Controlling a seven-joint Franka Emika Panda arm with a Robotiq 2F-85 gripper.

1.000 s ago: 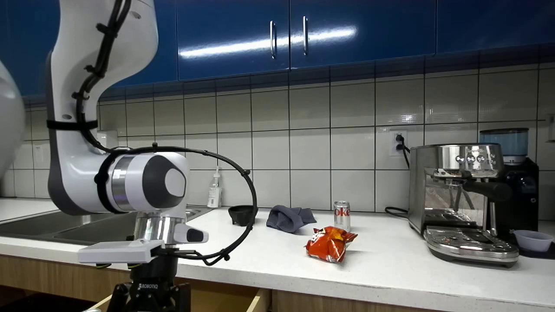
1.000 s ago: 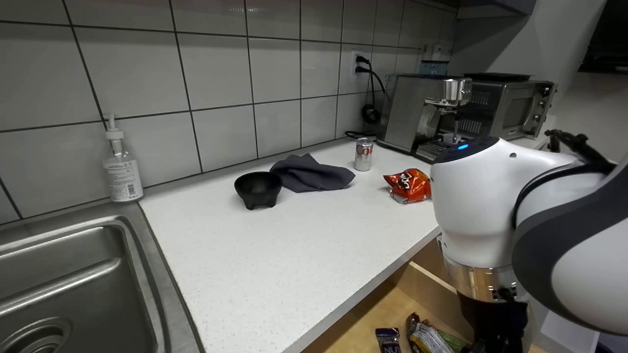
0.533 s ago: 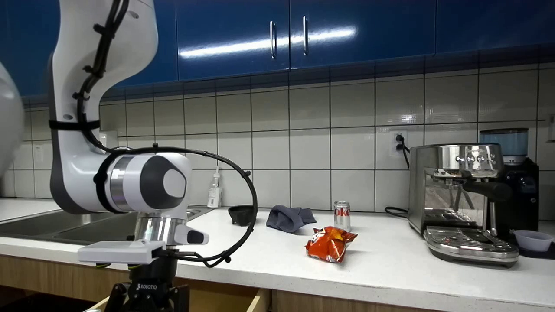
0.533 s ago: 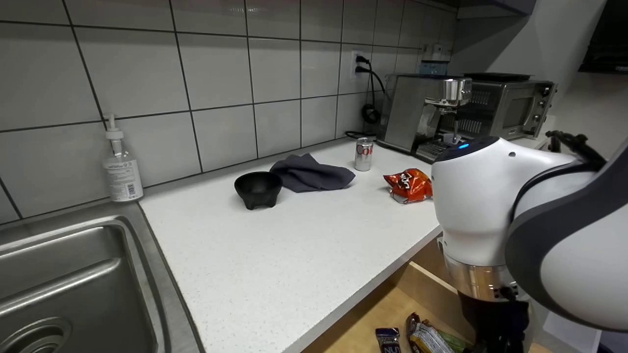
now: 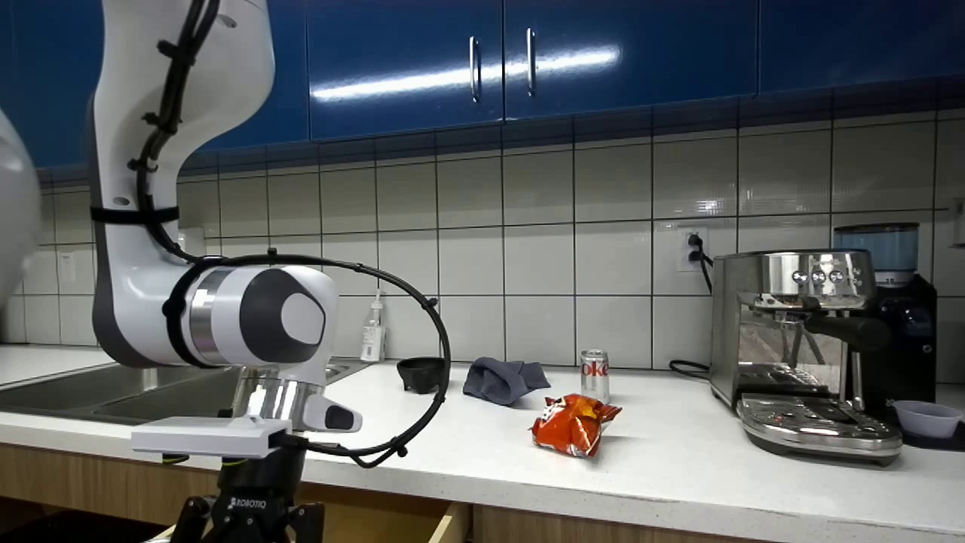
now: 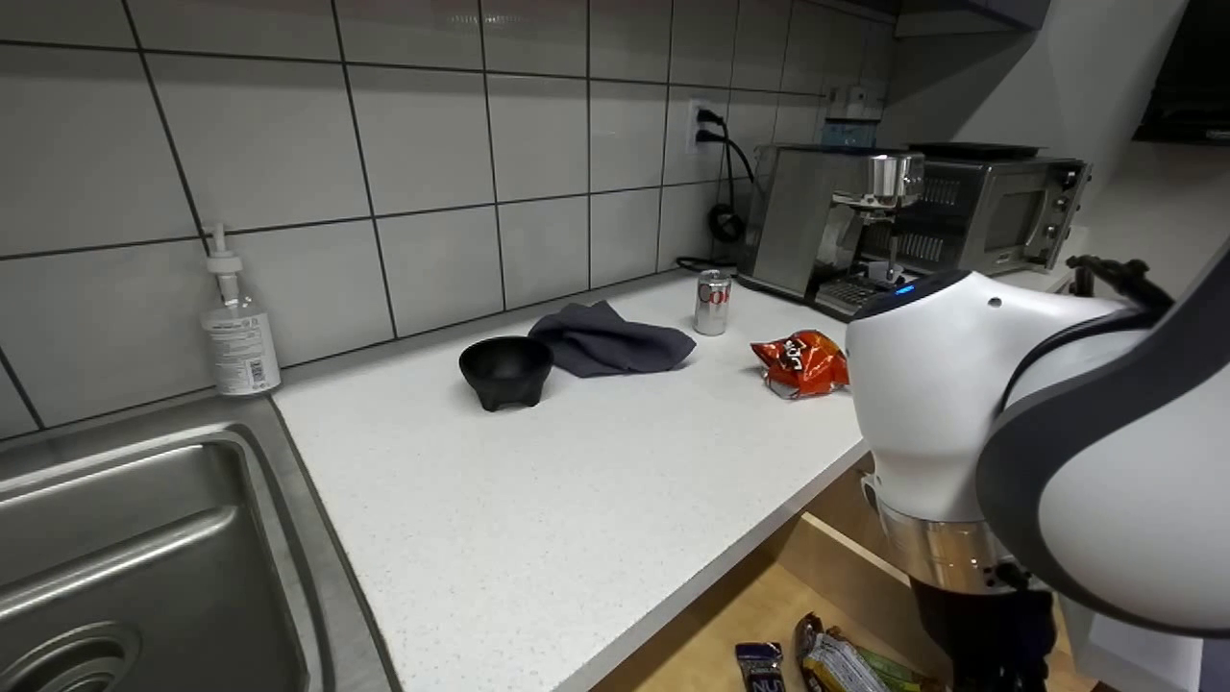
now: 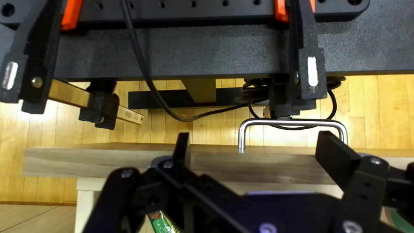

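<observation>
A white counter (image 6: pixel 538 500) carries a bowl (image 6: pixel 505 375), cloth (image 6: pixel 610 344), can (image 6: pixel 712 304), bag (image 6: pixel 805 365) and coffee machine (image 6: pixel 799 223).

Franka Emika Panda arm (image 5: pixel 139 302), one: white shell, dark grey trim; its long link comes down from the top of an exterior view and bends into a near-level wrist joint (image 5: pixel 275 324) with a dark grey cap. Black cable (image 5: pixel 445 354): strapped along the link, loops out wide of the wrist and back in. Flange (image 5: pixel 271 400): silver, points downward, slightly off vertical. Wrist housing (image 5: pixel 203 439): flat, pale, mounted beside the flange. Indicator light (image 6: pixel 904 288): blue. Robotiq gripper (image 7: pixel 259 150): black, maker's name on its body, hangs beneath the wrist; two fingers (image 7: pixel 338 156) stand wide apart, their lower ends cut off in both exterior views.
</observation>
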